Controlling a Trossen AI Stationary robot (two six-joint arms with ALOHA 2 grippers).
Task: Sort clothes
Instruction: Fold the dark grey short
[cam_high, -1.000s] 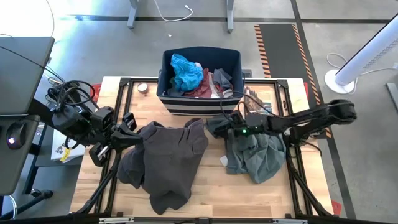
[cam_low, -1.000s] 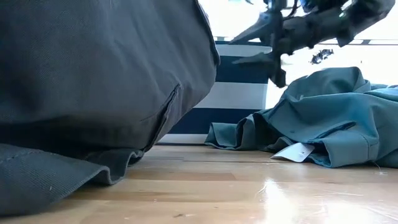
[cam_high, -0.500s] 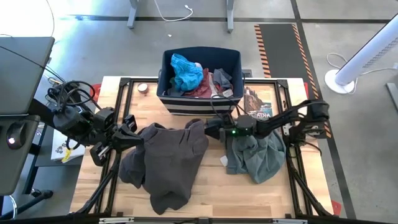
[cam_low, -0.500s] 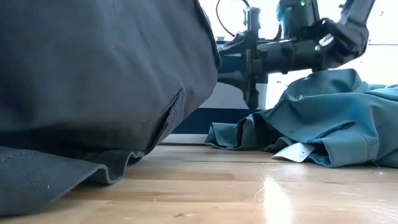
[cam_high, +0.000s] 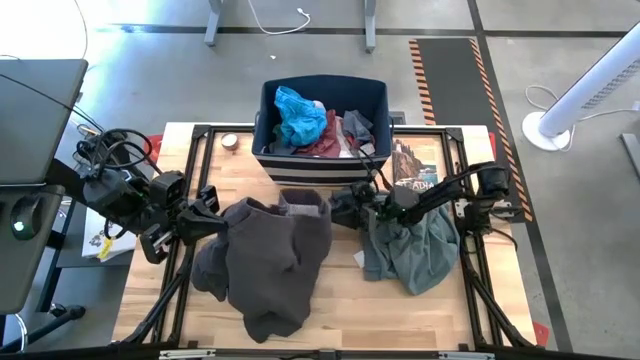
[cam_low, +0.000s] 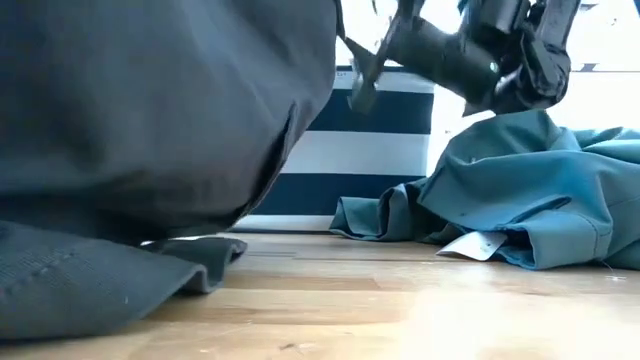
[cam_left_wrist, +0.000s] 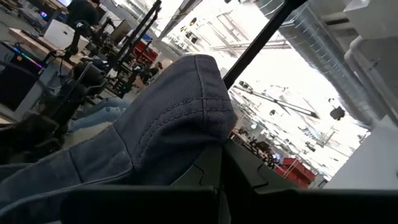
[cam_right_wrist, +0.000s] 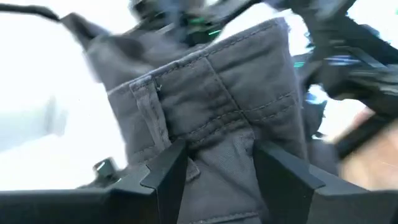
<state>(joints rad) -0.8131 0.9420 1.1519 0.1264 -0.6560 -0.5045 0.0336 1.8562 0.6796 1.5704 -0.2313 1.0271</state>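
Since a second ago your right arm has pulled in toward the table's middle, and the right gripper (cam_high: 338, 205) now sits at the right edge of the dark grey-brown trousers (cam_high: 265, 260), whose top edge has bunched up by the bin.

Starting at the left: your left gripper (cam_high: 207, 216) reaches in high from the left side, its jaws clamped shut on a thick fold of the trousers; the left wrist view shows that heavy twill with a stitched seam draped over the fingers. The trousers hang rumpled and heavy from it over the middle of the pale wooden table (cam_high: 330, 310), their lower end touching the wood.

Behind them stands the navy bin with white stripes (cam_high: 320, 160), holding a crumpled bright blue piece (cam_high: 298, 115) and a maroon piece (cam_high: 325, 143).

Your right gripper's fingers stand well apart, straddling a seamed band of the trousers without closing on it. Under that arm, to the right, the grey-green shirt (cam_high: 410, 250) lies in soft folds, a white tag (cam_low: 475, 243) at its hem.
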